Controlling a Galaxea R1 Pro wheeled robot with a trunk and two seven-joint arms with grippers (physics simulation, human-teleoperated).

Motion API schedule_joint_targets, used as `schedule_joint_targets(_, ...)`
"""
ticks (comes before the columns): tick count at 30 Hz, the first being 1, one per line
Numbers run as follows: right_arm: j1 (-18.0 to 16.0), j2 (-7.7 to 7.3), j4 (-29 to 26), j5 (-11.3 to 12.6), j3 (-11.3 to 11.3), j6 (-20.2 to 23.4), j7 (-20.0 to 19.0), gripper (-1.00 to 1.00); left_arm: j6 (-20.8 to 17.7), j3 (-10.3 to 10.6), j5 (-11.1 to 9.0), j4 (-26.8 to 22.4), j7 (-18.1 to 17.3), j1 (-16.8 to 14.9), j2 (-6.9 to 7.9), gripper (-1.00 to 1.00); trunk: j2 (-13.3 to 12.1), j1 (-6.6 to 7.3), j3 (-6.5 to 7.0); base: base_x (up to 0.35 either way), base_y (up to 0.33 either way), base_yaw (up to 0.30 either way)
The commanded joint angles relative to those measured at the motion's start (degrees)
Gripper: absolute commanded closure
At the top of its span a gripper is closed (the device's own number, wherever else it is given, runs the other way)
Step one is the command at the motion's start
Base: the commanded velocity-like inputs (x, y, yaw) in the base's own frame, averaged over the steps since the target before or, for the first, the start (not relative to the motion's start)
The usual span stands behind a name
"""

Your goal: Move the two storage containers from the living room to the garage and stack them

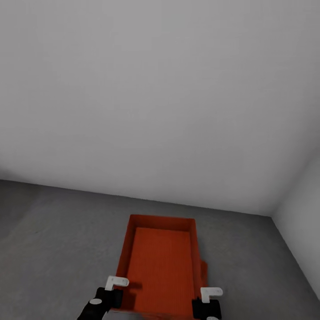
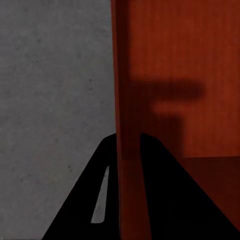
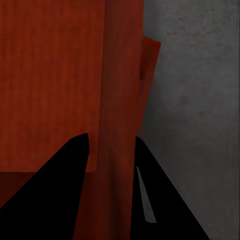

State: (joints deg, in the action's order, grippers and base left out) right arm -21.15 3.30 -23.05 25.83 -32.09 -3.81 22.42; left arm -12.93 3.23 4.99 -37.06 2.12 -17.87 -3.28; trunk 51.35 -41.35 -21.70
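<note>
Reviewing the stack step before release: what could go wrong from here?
1. The upper container is held skewed above the lower container, whose edge juts out on the right; released now, it may settle tilted or slide off.
2. The left gripper and right gripper each straddle a side wall; uneven opening could drag the bin sideways.
3. The white wall stands close behind, so there is little room to push forward.

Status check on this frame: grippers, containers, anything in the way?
Left gripper and right gripper each astride a side wall of the upper container. Second container beneath, slightly offset, on the concrete floor. Nothing in the way.
</note>
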Motion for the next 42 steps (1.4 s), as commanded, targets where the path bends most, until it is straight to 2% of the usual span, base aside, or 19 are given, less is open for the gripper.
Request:
schedule_joint_targets(1,-1.09,-1.54,-0.16,-0.34,0.27,-0.23,0.25,1.00,-0.25,0.93,-0.16,2.17,-0.89,0.02,0.38,1.00,0.05,-0.03,-0.07,0.241,0.220,-0.003)
schedule_joint_targets(9,-1.09,-1.54,-0.16,-0.34,0.26,-0.24,0.23,1.00,-0.25,0.97,-0.16,2.17,-0.89,0.04,0.38,1.00,0.05,-0.03,-0.07,0.244,0.221,-0.006)
schedule_joint_targets(14,-1.09,-1.53,-0.16,-0.34,0.27,-0.23,0.25,1.00,-0.25,0.97,-0.16,2.17,-0.89,0.04,0.38,1.00,0.05,-0.03,-0.07,0.152,0.083,-0.178)
schedule_joint_targets(42,-1.08,-1.54,-0.16,-0.25,0.27,-0.23,0.25,1.00,-0.25,0.98,-0.20,2.17,-0.89,0.04,0.38,1.00,0.05,-0.03,-0.07,0.005,0.002,-0.241)
